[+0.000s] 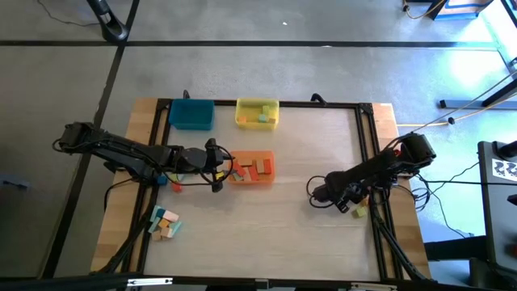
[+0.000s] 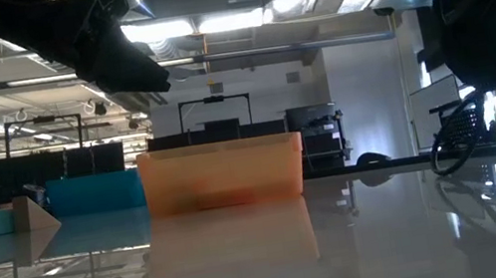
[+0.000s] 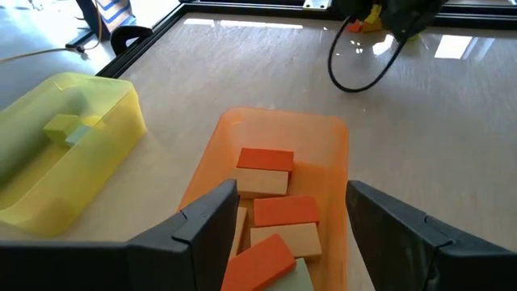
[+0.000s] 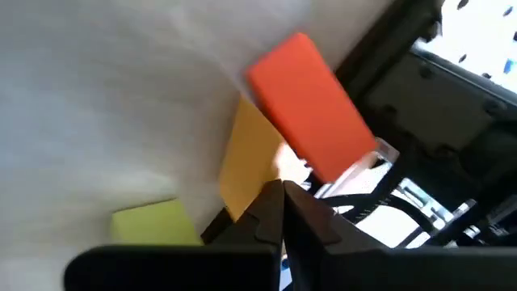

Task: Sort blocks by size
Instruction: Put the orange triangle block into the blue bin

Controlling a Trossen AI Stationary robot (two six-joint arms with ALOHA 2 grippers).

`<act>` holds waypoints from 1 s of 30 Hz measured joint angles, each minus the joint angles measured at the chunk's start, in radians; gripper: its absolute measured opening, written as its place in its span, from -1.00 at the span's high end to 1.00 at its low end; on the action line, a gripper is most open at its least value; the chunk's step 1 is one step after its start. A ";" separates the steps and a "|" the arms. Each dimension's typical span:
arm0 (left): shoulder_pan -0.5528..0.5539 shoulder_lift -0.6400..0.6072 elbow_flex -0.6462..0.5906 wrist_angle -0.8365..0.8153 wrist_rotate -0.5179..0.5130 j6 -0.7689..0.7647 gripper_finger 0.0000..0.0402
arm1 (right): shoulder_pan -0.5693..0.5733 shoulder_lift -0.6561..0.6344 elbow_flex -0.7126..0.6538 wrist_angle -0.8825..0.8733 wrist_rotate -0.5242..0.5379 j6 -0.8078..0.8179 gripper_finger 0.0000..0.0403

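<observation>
Pale wooden table (image 1: 307, 202), concrete floor (image 1: 242, 73)

No readable txt, labels, brand names or nos. showed anywhere in the views. Only sign-like thing was a black & white patterned marker card (image 1: 506, 168) at the far right edge; no letters on it.

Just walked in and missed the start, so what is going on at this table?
A two-armed robot is sorting small wooden blocks into trays. The left hand hangs open over the orange rectangular tray, which holds several orange and natural wood blocks. The right hand is low at the table's right side, shut, beside a few loose blocks.
</observation>
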 joint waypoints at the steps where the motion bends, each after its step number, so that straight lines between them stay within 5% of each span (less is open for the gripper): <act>1: 0.000 0.000 0.000 0.001 0.000 0.000 -0.09 | 0.000 -0.001 0.008 0.008 0.005 -0.012 0.94; 14: 0.000 0.000 -0.001 0.013 0.000 -0.015 -0.09 | 0.000 0.001 0.175 0.186 0.230 -0.144 0.94; 25: 0.000 0.000 -0.001 0.023 0.000 -0.007 -0.09 | -0.001 0.000 0.211 -0.089 0.313 -0.138 0.93; 30: 0.000 0.000 -0.001 0.023 0.000 -0.007 -0.09 | -0.031 0.000 0.211 -0.124 0.250 -0.197 0.67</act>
